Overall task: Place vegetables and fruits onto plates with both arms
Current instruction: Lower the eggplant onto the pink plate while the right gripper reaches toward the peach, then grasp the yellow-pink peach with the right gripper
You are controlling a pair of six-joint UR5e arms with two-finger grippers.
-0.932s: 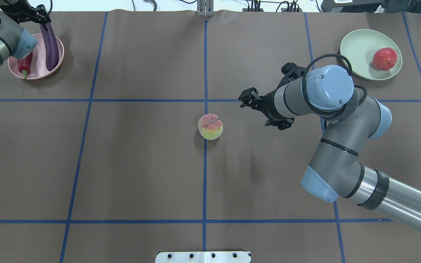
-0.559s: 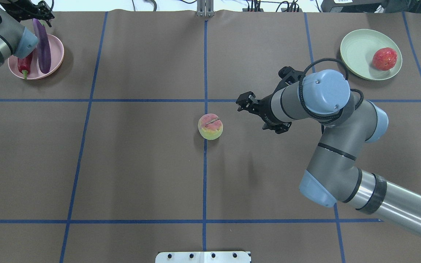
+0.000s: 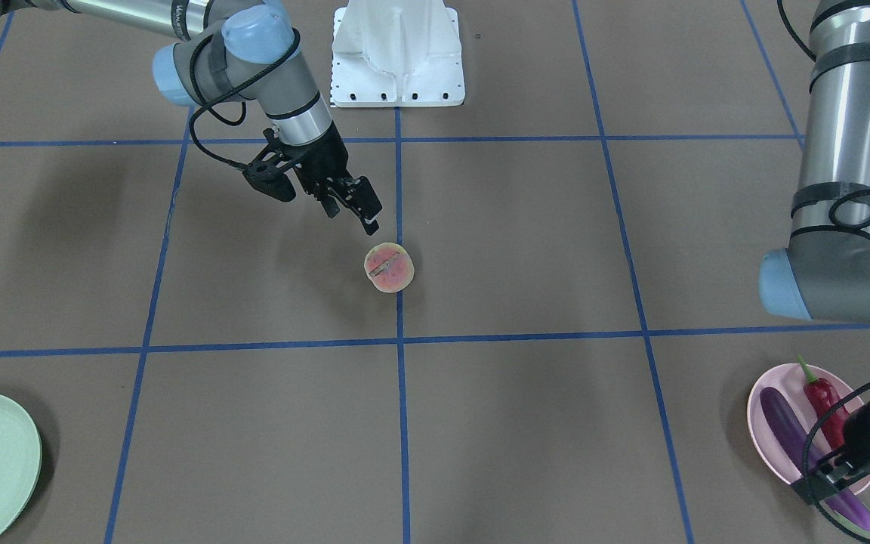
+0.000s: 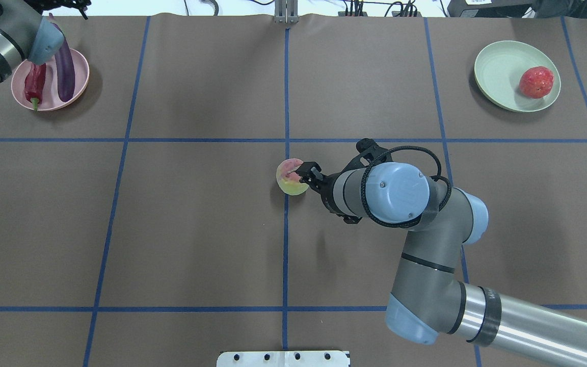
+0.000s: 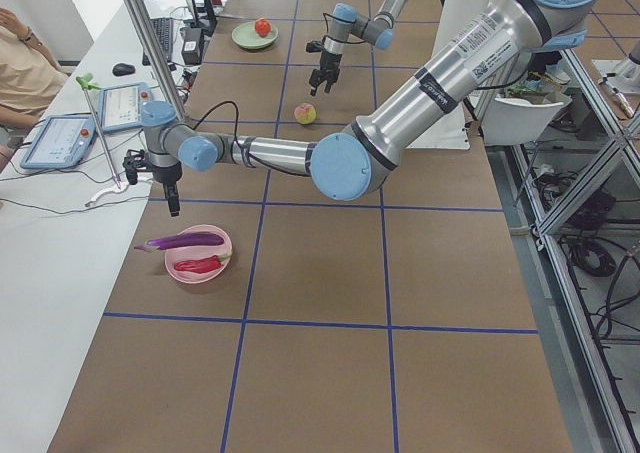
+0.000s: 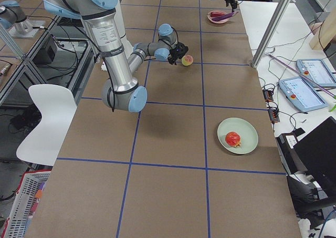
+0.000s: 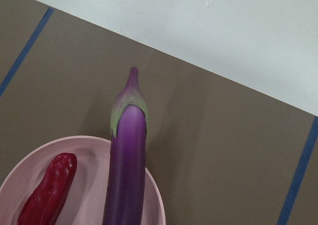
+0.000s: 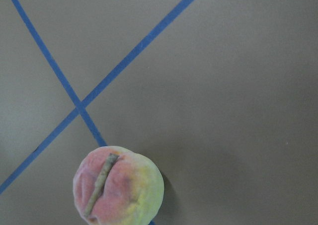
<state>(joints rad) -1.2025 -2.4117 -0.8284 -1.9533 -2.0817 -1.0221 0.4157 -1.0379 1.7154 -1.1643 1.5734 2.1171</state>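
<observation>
The purple eggplant and the red chili lie side by side on the pink plate. The eggplant's cap end overhangs the rim. My left gripper hangs above that end, open and empty. The red bumpy ball fruit sits on the mint plate. The whole peach lies at the table's middle. My right gripper is open and tilted, just beside and above the fruit's edge. It is not touching the fruit.
The white base block stands at the robot's side of the table. Blue tape lines cross the brown tabletop. A side bench with tablets and a seated person lie beyond the table's far edge.
My right gripper has moved left and down to the whole peach. My left gripper has let go of the eggplant and risen. The eggplant now rests on the pink plate.
</observation>
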